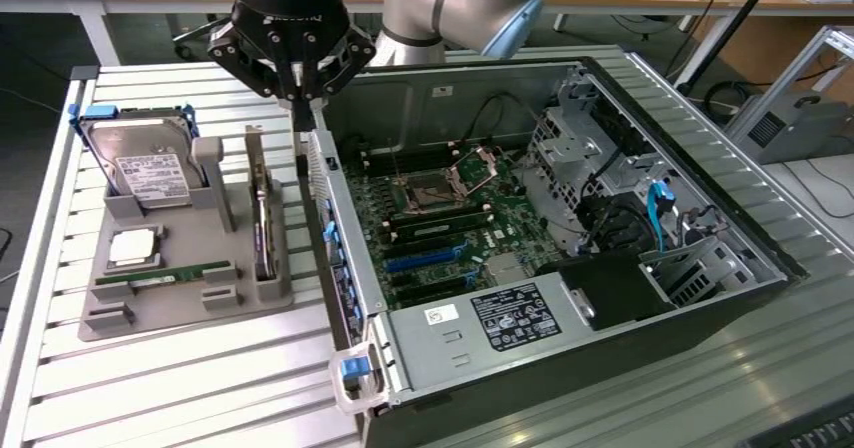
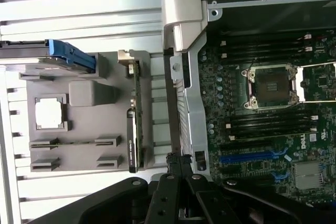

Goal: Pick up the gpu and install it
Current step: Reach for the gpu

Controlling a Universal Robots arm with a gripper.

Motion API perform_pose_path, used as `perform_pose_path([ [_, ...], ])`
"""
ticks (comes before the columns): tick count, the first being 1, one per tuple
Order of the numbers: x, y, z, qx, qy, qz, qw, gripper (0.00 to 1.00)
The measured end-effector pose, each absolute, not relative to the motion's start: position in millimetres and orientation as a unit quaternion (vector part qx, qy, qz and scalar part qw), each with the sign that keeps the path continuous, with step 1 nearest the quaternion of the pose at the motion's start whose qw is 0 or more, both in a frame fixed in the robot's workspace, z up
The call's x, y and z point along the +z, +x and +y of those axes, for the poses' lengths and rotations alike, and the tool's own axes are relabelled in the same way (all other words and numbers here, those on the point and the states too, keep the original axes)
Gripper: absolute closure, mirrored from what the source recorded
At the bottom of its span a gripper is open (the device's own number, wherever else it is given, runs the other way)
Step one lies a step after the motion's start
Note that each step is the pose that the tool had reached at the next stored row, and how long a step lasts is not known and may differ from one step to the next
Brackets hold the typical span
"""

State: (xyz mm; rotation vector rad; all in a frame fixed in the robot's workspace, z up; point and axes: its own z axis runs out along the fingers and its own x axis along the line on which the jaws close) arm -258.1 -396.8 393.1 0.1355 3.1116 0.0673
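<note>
Matt grey plastic tray, ribbed metal table

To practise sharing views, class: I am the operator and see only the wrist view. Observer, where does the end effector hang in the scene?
Observer: The end effector, shut and holding nothing, hangs above the computer case's side wall, beside the tray where the gpu stands on edge.
Operator: What is the blue-framed thing at the tray's end?
Observer: A hard drive standing upright, with a white label on its face.
Operator: What lies beyond the blue slots?
Observer: A silver power supply with a label on top.
</note>
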Motion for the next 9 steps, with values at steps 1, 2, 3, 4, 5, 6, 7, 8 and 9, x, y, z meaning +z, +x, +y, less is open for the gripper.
perform_pose_path([
  [1,393.0,-259.8,-396.8,0.022,0.044,0.999,0.013,0.89],
  [2,393.0,-261.6,-396.8,0.022,0.044,0.999,0.013,0.89],
  [3,393.0,-263.4,-396.8,0.022,0.044,0.999,0.013,0.89],
  [4,392.9,-265.7,-396.8,0.022,0.044,0.999,0.013,0.89],
  [5,392.9,-267.4,-396.8,0.022,0.043,0.999,0.013,0.89],
  [6,392.9,-267.7,-396.8,0.022,0.043,0.999,0.013,0.89],
  [7,392.9,-268.0,-396.8,0.022,0.044,0.999,0.013,0.89],
  [8,393.0,-268.6,-396.8,0.022,0.044,0.999,0.013,0.89],
  [9,392.9,-269.5,-396.9,0.022,0.044,0.999,0.013,0.89],
])
